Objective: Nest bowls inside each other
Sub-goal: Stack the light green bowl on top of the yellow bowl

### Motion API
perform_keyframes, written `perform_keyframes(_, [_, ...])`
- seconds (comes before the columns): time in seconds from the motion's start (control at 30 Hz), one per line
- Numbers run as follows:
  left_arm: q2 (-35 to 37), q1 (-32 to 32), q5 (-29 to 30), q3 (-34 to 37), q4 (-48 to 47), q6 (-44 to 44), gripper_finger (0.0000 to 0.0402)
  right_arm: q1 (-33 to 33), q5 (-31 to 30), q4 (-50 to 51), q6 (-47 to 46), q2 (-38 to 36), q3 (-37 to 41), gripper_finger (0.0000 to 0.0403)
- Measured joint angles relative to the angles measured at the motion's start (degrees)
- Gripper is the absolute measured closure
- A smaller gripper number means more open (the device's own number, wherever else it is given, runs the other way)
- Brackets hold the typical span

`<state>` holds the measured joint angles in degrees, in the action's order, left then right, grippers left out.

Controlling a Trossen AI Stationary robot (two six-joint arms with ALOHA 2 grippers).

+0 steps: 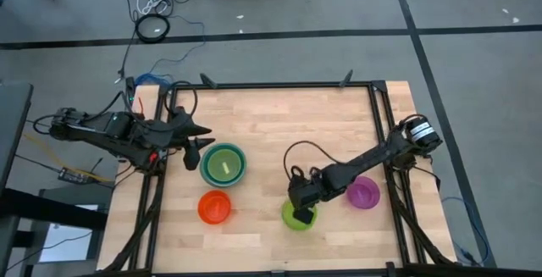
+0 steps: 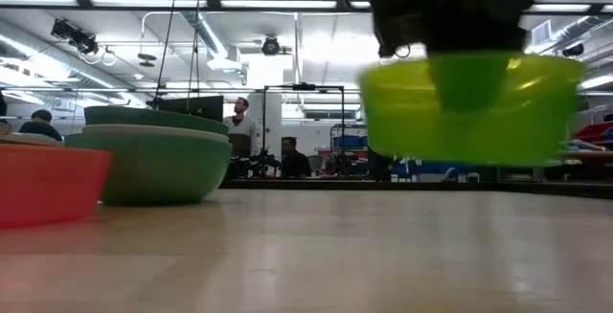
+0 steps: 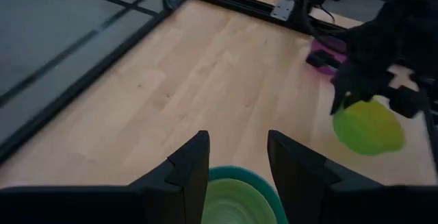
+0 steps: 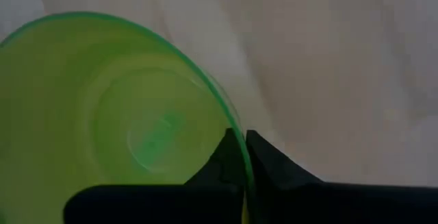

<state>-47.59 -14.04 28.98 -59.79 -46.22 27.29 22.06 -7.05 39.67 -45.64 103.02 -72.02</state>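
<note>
My right fingers (image 4: 243, 157) pinched on the lime bowl's (image 1: 297, 217) rim, bowl clear of the table (image 1: 279, 124), my left fingers (image 3: 236, 157) open above the nested stack (image 1: 223, 164)

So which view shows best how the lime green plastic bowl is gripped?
The right wrist view: the right pincer pinches the lime green plastic bowl by its rim. The low view shows it lifted; the others show its position.
</note>
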Motion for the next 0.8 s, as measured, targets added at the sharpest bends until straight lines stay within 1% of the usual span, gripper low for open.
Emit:
perform_keyframes(0.1, [0.00, 0.04, 2.70, 0.00, 0.09, -0.56, 0.0245, -3.41, -2.26, -0.99, 5.69, -0.04, -3.39, 0.0402])
perform_keyframes(0.23, [0.00, 0.06, 6.29, 0.00, 0.11, -1.38, 0.0245, -9.03, -2.63, -9.81, 14.80, 0.05, -6.15, 0.0402])
perform_keyframes(0.37, [0.00, 0.04, 6.93, 0.00, 0.12, -1.32, 0.0245, -14.31, -2.52, -16.61, 22.93, 0.11, -9.56, 0.0402])
perform_keyframes(0.43, [0.00, 0.04, 6.94, 0.00, 0.13, -1.06, 0.0245, -16.54, -1.41, -21.17, 26.61, 0.11, -10.06, 0.0403])
perform_keyframes(0.53, [0.00, 0.04, 6.96, 0.00, 0.13, 0.17, 0.0245, -19.70, 3.06, -28.08, 30.26, 0.11, -10.40, 0.0403])
perform_keyframes(0.6, [0.00, 0.04, 6.96, 0.00, 0.13, 0.67, 0.0245, -21.30, 4.80, -31.03, 31.83, 0.41, -10.57, 0.0403])
perform_keyframes(0.77, [-0.02, 0.04, 7.96, -0.02, 0.19, 1.88, 0.0245, -23.71, 7.28, -34.53, 35.03, 2.75, -10.50, 0.0403])
perform_keyframes(0.8, [-0.04, 0.04, 8.57, -0.02, 0.17, 1.90, 0.0245, -24.08, 7.43, -33.73, 35.50, 2.94, -10.45, 0.0403])
